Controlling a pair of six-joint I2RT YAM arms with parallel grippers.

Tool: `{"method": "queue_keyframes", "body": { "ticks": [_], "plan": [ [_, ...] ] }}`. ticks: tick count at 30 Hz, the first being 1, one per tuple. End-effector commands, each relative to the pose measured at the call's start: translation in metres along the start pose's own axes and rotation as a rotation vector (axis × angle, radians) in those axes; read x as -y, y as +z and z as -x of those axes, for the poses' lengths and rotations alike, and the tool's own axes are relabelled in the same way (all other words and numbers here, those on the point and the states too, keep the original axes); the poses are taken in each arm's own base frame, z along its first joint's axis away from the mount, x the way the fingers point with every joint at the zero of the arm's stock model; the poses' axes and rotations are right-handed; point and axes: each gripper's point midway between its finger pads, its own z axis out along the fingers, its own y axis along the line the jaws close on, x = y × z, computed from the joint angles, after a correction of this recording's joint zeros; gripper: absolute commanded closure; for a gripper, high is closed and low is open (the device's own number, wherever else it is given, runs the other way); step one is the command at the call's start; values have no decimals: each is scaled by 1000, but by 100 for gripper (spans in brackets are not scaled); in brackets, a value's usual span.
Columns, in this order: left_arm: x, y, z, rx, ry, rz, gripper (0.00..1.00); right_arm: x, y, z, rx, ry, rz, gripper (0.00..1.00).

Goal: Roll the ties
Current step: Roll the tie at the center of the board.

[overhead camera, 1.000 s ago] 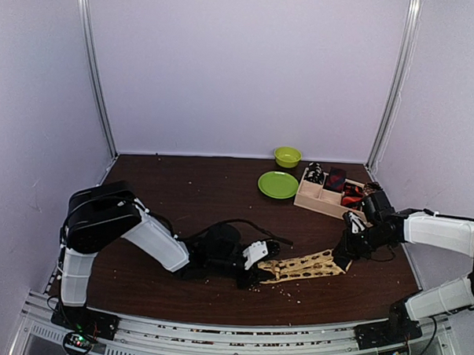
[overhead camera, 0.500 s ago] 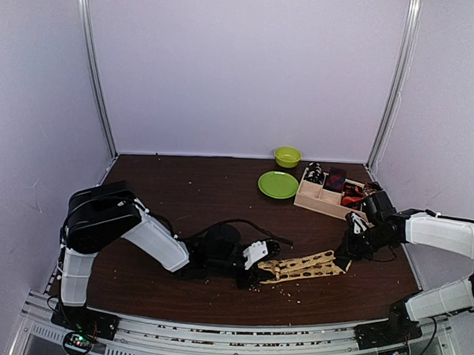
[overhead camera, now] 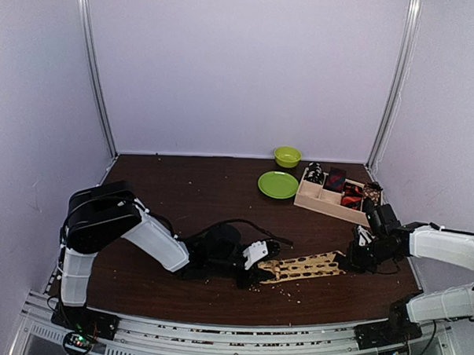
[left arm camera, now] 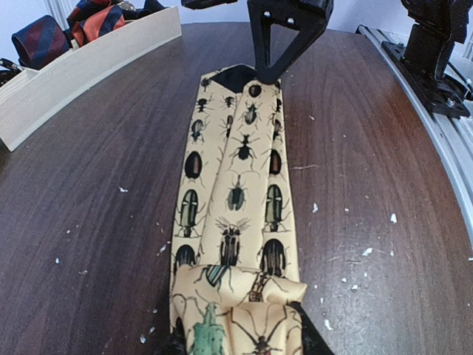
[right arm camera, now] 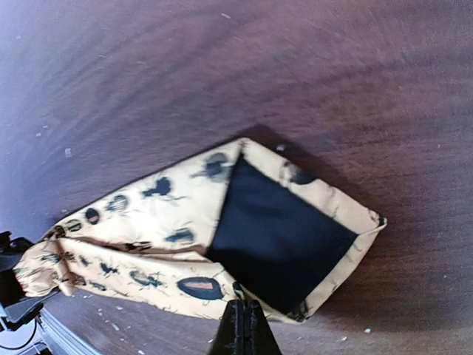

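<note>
The long tan tie (overhead camera: 304, 266) printed with dark beetles lies flat on the brown table between my arms. My left gripper (overhead camera: 254, 271) is shut on its rolled-up narrow end; in the left wrist view (left arm camera: 238, 336) the small roll (left arm camera: 236, 307) sits between the fingers. My right gripper (overhead camera: 353, 259) is shut at the near edge of the tie's wide end (right arm camera: 284, 237), whose dark lining faces up; its closed tips (right arm camera: 244, 305) meet that edge. It also shows in the left wrist view (left arm camera: 267, 74). Small dark and red tie bundles (overhead camera: 337, 182) sit in the tray.
The tan wooden compartment tray (overhead camera: 318, 203) stands at the back right, also in the left wrist view (left arm camera: 89, 63). A green plate (overhead camera: 277, 185) and a green bowl (overhead camera: 287, 156) are behind it to the left. White crumbs dot the table round the tie.
My right gripper has moved right and lower, and the tie's wide end now lies flatter and straighter. The left arm has not moved.
</note>
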Motion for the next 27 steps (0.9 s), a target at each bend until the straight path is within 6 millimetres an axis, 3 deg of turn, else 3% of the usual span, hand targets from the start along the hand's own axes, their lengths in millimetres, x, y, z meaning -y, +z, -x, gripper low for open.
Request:
{"method": "queue_keyframes", "body": {
  "ticks": [1, 6, 11, 17, 21, 27],
  "plan": [
    [6, -2, -49, -158, -32, -9, 73, 20, 9, 13, 46, 57, -82, 100],
    [8, -2, -49, -157, -31, -20, 73, 14, 5, 29, 94, 44, -78, 100],
    [9, -2, -48, -156, -28, -30, 73, 3, 3, 33, 88, 22, -37, 100],
    [10, -1, -49, -157, -28, -35, 73, -5, -14, 33, 112, -1, -14, 58],
    [10, -1, -49, -157, -27, -36, 73, -43, -36, 46, 193, -56, 167, 45],
    [10, 1, -51, -172, -27, -40, 72, -103, -39, 37, 124, -108, 409, 40]
  ]
}}
